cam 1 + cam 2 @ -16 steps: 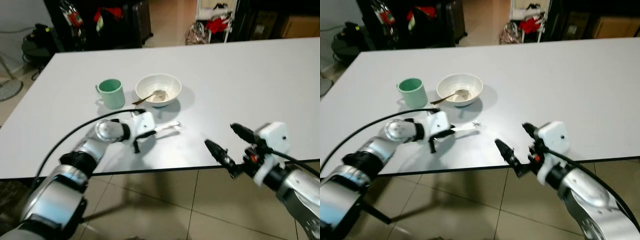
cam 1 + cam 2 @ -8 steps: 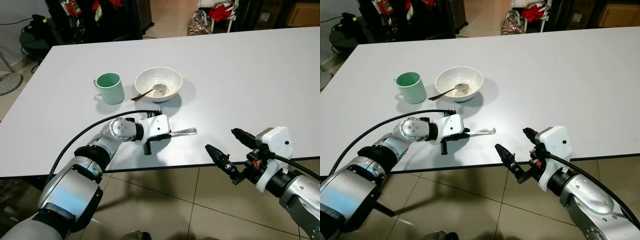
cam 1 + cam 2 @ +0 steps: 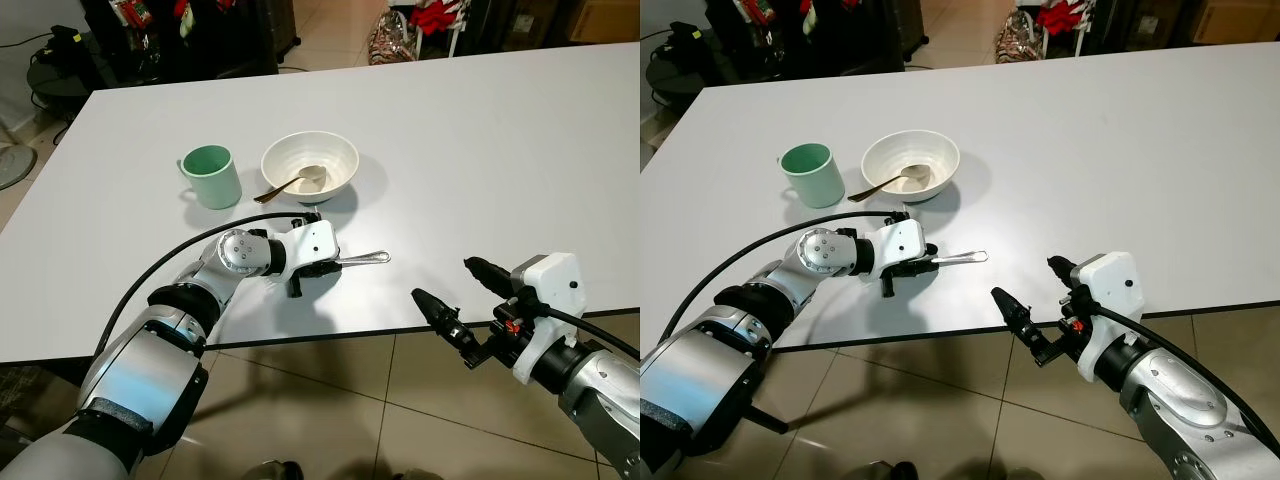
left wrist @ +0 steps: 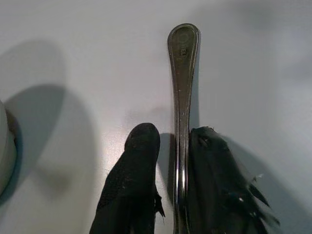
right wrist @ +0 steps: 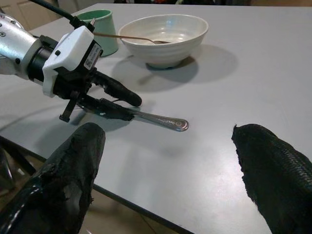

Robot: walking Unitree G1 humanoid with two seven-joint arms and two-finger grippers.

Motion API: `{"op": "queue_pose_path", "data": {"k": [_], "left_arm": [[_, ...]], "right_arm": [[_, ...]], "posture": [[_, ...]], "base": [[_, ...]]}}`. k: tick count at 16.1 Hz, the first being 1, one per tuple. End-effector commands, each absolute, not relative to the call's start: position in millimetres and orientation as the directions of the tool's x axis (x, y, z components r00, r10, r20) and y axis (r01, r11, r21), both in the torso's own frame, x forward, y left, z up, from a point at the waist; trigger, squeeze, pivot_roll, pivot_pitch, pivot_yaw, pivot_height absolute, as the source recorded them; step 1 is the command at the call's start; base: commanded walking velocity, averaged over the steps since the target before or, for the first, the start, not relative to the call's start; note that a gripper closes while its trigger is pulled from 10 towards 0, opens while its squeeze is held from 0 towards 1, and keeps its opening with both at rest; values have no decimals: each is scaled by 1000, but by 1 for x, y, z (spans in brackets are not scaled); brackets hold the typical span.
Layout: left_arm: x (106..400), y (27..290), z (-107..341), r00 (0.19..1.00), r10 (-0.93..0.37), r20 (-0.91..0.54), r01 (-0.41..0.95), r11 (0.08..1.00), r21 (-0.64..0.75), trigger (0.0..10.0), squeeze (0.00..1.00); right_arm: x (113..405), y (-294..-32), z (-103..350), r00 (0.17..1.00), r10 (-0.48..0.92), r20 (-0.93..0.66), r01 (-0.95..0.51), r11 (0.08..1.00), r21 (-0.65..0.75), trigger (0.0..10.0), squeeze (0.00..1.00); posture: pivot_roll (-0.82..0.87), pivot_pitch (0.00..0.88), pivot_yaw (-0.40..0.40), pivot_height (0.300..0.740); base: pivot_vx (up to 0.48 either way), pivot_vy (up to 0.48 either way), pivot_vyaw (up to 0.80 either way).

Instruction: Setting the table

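Note:
A white bowl (image 3: 338,183) with a spoon (image 3: 288,187) leaning in it stands on the white table (image 3: 500,150). A green mug (image 3: 211,178) is beside the bowl on its left. In front of the bowl my left gripper (image 3: 335,264) is slightly open around a metal utensil (image 3: 368,258), low over the tabletop. The utensil's handle end (image 4: 183,53) sticks out past the fingers (image 4: 134,165) toward the right. My right gripper (image 3: 440,278) is open with nothing in it, just off the table's front edge and to the right of the utensil.
The table's front edge (image 3: 330,338) runs just below the left gripper, with tiled floor (image 3: 330,420) under it. Dark furniture and red clutter (image 3: 430,15) stand behind the far edge. A wide bare stretch of table lies to the right.
My left gripper has carried the utensil a little to the right in front of the bowl. The right gripper has kept its place and stayed open. The camera has shifted slightly.

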State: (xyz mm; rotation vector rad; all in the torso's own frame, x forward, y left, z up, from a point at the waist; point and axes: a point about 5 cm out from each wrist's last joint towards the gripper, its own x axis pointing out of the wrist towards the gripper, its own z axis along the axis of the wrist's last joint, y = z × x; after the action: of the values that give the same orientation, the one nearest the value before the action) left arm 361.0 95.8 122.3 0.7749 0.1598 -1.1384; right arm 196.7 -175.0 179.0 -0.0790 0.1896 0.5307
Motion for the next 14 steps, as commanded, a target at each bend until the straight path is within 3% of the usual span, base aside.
{"op": "queue_pose_path", "data": {"k": [1, 3, 4, 5, 6, 10, 14], "left_arm": [[360, 103, 117, 433, -731, -528, 871, 188, 455, 10000, 1000], [366, 106, 134, 472, -780, -411, 855, 290, 431, 10000, 973], [369, 107, 143, 487, -814, -318, 853, 363, 376, 10000, 757], [370, 109, 150, 497, -836, -234, 849, 412, 331, 10000, 47], [369, 111, 153, 502, -843, -193, 846, 433, 311, 10000, 0], [339, 116, 154, 563, -826, 18, 809, 556, 192, 10000, 0], [293, 132, 156, 715, -696, 72, 682, 716, 147, 10000, 0]], "right_arm": [[196, -172, 183, 842, 505, -188, -520, 854, -35, 10000, 0], [196, -172, 182, 846, 501, -183, -514, 857, -32, 10000, 0], [196, -171, 182, 846, 501, -182, -514, 858, -30, 10000, 0], [196, -171, 181, 848, 499, -181, -511, 859, -27, 10000, 0], [197, -171, 180, 849, 497, -180, -509, 861, -25, 10000, 0], [209, -164, 179, 863, 484, -147, -487, 873, 15, 10000, 0], [222, -160, 178, 878, 467, -107, -474, 879, -47, 10000, 0]], "posture": [[-207, 137, 122, 740], [-206, 123, 132, 740], [-205, 118, 136, 740], [-199, 107, 137, 740], [-193, 102, 135, 740], [-163, 81, 108, 740], [-111, 58, 73, 740]], "base": [[0, 0, 0], [0, 0, 0], [0, 0, 0], [0, 0, 0], [0, 0, 0], [0, 0, 0], [0, 0, 0]]}}
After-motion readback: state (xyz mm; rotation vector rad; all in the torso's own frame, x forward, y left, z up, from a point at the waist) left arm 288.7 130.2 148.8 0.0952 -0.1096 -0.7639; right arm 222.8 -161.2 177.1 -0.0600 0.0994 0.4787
